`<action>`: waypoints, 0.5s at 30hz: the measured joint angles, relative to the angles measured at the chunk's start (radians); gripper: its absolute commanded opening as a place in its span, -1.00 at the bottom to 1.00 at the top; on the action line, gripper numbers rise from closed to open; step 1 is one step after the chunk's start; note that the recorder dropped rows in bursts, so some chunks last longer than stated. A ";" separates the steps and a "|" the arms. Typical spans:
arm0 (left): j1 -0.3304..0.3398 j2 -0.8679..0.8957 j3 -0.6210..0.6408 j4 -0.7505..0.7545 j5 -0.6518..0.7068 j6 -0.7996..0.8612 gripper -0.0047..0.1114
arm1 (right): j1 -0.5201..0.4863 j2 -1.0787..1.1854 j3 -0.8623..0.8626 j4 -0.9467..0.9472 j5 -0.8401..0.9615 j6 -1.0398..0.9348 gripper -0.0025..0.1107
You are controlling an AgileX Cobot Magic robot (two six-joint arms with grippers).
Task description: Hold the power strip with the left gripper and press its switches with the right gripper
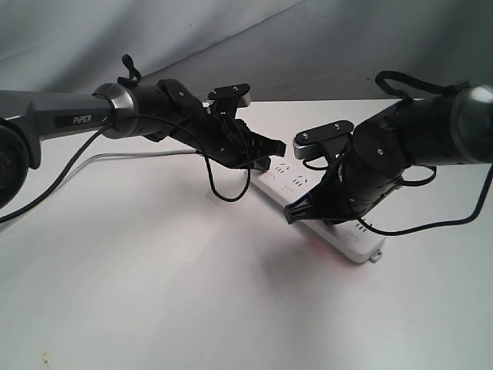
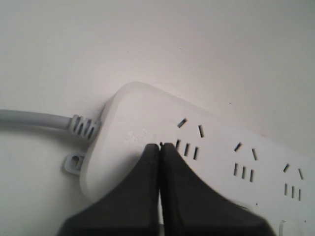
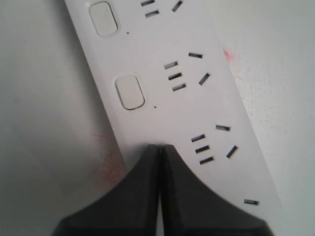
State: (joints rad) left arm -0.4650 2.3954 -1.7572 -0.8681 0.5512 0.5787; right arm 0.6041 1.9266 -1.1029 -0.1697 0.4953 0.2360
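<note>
A white power strip (image 1: 362,243) lies flat on a white table (image 1: 154,277), under both grippers. The left gripper (image 2: 160,145) has its fingers closed together. Its tips sit on the strip's top face near the rounded end, with the first socket just beyond them and the grey cord (image 2: 34,119) and small end tab (image 2: 74,162) off to one side. It pins the strip from above and does not clamp around it.

The right gripper (image 3: 158,147) also has its fingers together, tips on the strip close to its long edge. Two switches (image 3: 130,92) lie in a row ahead of the tips. Whether another switch sits beneath the tips is hidden.

Risks, as a judgement: the left tips only press down on smooth plastic, so a sideways push from the right could make the strip slide or swing round. The right tips are close to the edge and could slip off onto the table. They could also land between buttons and press nothing.

No container is in view.
</note>
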 measured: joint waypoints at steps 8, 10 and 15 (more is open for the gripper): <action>0.000 0.000 0.000 0.000 0.000 0.000 -0.92 | 0.010 0.004 0.008 -0.035 0.008 0.028 -0.96; 0.000 0.000 0.000 0.000 0.000 0.000 -0.92 | 0.011 0.018 0.010 -0.040 0.002 0.028 -0.96; 0.000 0.000 0.000 0.000 -0.001 0.000 -0.92 | 0.024 0.039 0.000 -0.057 -0.028 0.028 -0.96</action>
State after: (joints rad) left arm -0.4650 2.3954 -1.7572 -0.8681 0.5506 0.5787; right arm 0.6276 1.9654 -1.1028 -0.2268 0.4674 0.2642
